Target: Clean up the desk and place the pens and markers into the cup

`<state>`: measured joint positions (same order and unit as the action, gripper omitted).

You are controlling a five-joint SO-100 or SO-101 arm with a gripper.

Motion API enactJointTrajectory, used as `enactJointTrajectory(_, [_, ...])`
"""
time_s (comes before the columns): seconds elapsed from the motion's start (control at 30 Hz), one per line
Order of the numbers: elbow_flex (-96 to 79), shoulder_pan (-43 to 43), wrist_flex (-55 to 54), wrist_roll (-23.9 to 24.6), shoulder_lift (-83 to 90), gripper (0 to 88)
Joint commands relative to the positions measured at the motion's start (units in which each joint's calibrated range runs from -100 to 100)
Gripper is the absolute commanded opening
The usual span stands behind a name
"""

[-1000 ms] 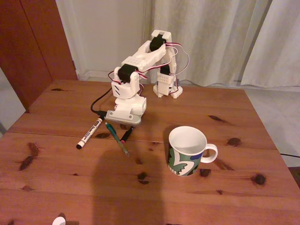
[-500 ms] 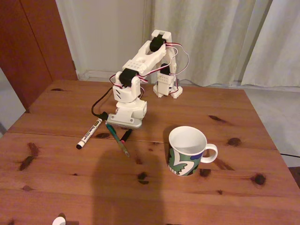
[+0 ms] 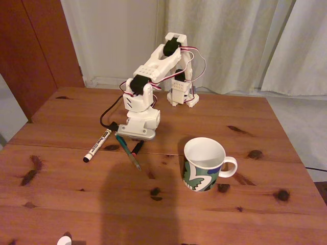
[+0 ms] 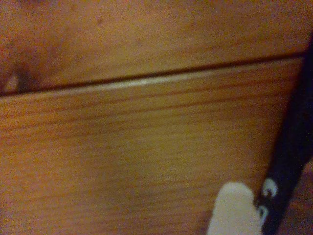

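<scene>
The end effector (image 3: pixel 134 133) is hanging low over the table (image 3: pixel 255 204), right at the far ends of the pens, and its white body is hiding the fingers in the fixed view. In the wrist view a pale fingertip (image 4: pixel 234 210) is showing beside something dark at the right edge, just above the wood — I cannot tell whether the fingers are spread or clenched, or whether they are gripping anything.

Just in front of it, the thin green pen (image 3: pixel 128 152) and the black pen with the red end (image 3: pixel 136 148) are lying close together on the table, and the white marker with the black cap (image 3: pixel 97 145) is lying a little to their left in the fixed view. The cup (image 3: pixel 204 164) is standing upright to the right, well apart from them, and its white inside is looking empty.

So, in my judgement, the task is only starting: no pen is in the cup yet, and all three are waiting to be picked up and carried over.
</scene>
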<state>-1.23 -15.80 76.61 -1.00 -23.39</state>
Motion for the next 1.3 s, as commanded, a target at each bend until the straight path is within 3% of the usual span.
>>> enactJointTrajectory(0.0, [-0.2,0.6,-0.9,-0.4,-0.3,21.0])
enactJointTrajectory(1.13, [-1.7,0.0,-8.0,-0.4,-1.6,20.8])
enactJointTrajectory(1.27, [-1.8,0.0,-9.0,-0.4,-1.6,14.6])
